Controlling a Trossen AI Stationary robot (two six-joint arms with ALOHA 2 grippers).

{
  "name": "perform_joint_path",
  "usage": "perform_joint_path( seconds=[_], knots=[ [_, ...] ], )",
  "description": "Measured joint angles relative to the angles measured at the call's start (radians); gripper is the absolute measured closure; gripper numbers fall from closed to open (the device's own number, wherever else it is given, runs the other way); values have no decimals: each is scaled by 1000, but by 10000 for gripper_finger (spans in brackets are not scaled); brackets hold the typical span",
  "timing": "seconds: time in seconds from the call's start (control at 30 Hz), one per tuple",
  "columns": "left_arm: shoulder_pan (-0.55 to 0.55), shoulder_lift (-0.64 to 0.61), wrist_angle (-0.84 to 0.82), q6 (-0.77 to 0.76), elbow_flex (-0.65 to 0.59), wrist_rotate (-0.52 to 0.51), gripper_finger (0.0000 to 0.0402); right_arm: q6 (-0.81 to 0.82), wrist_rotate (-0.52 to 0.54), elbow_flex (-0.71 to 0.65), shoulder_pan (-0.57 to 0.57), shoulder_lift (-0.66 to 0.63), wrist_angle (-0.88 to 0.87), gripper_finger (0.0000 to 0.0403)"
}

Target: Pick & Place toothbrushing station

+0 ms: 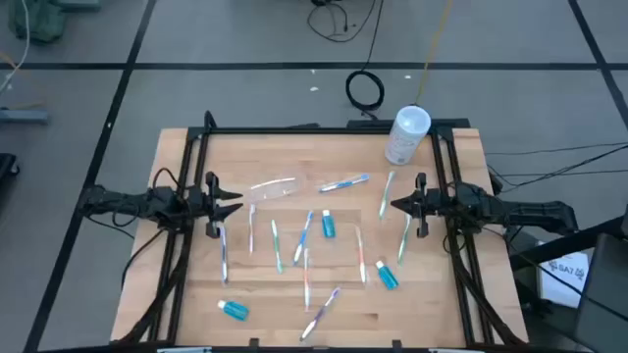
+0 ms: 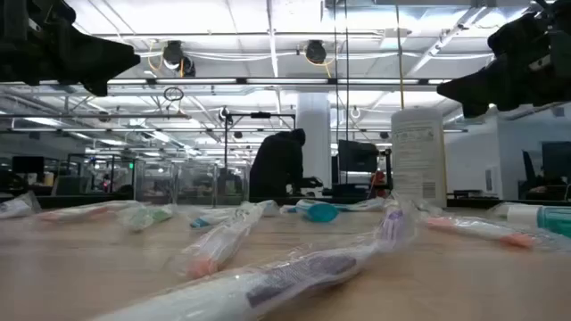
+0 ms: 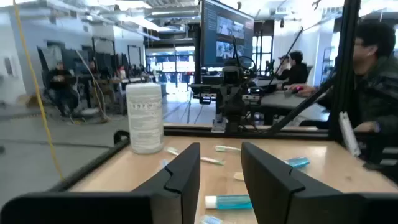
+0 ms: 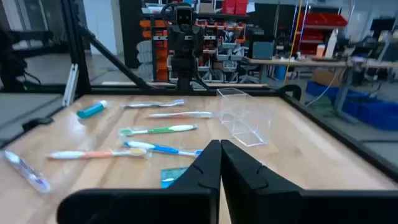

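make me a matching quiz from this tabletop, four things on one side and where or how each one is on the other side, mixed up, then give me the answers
Things:
1. clear plastic cup
2. white canister
3. left gripper
4. right gripper

Place or state:
A. standing upright at the table's far right corner
B. fingers parted, holding nothing, at the table's left side
C. lying on its side on the wood, near the table's middle, towards the left
D. fingers shut together, holding nothing, at the table's right side

Right pairs: 1-C, 2-A, 3-B, 4-D
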Motion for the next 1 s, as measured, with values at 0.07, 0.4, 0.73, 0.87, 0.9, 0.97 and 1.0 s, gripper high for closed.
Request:
perform_joint_path(
  seconds=[0.07, 0.4, 0.73, 0.87, 0.9, 0.97, 1.0],
  knots=[
    [0, 0, 0, -36, 0, 0, 279, 37, 0, 0, 0, 0, 0, 399],
    [0, 0, 1, -43, 0, 0, 279, 82, 1, 0, 0, 0, 0, 399],
    [0, 0, 0, -33, 0, 0, 279, 67, 2, 0, 0, 0, 0, 399],
    [0, 0, 6, -33, 0, 0, 279, 67, 2, 0, 0, 0, 0, 399],
    [0, 0, 6, -34, 0, 0, 279, 67, 2, 0, 0, 0, 0, 399],
    [0, 0, 6, -35, 0, 0, 279, 67, 3, 0, 0, 0, 0, 399],
    [0, 0, 6, -38, 0, 0, 279, 66, 3, 0, 0, 0, 0, 399]
  ],
)
